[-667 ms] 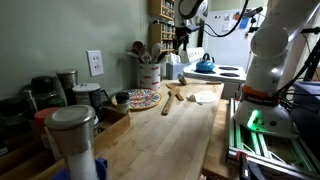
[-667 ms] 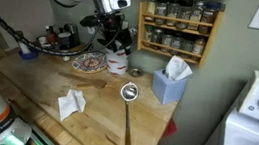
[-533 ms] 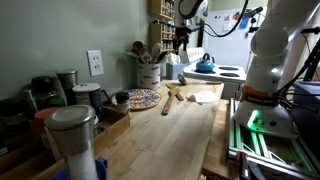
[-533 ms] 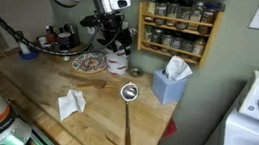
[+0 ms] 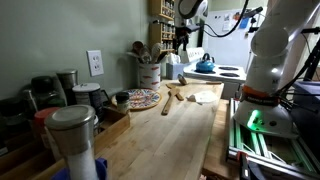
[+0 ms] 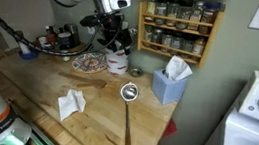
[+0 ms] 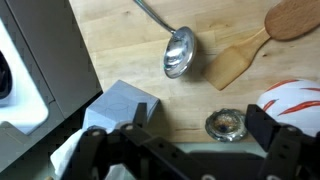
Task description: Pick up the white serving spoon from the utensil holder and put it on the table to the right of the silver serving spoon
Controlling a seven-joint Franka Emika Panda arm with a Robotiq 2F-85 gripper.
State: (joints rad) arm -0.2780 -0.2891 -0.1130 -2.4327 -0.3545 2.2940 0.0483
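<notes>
The utensil holder (image 5: 149, 73) is a small white crock with dark and wooden handles sticking out; it also shows in an exterior view (image 6: 118, 61). I cannot pick out the white serving spoon among the handles. The silver serving spoon (image 7: 179, 52) lies on the wooden table (image 7: 130, 50), and shows in an exterior view (image 6: 130, 93) with its long handle running toward the front edge. My gripper (image 7: 190, 150) is open and empty. It hovers between the holder (image 6: 115, 30) and the tissue box, and beside the spoon's bowl.
A blue tissue box (image 6: 170, 84) stands close to the spoon. A wooden spatula (image 7: 235, 62) and a small round metal piece (image 7: 225, 124) lie nearby. A patterned plate (image 6: 88, 63), a white cloth (image 6: 70, 103), a wall spice rack (image 6: 179, 29) and a steel canister (image 5: 73, 135) are around.
</notes>
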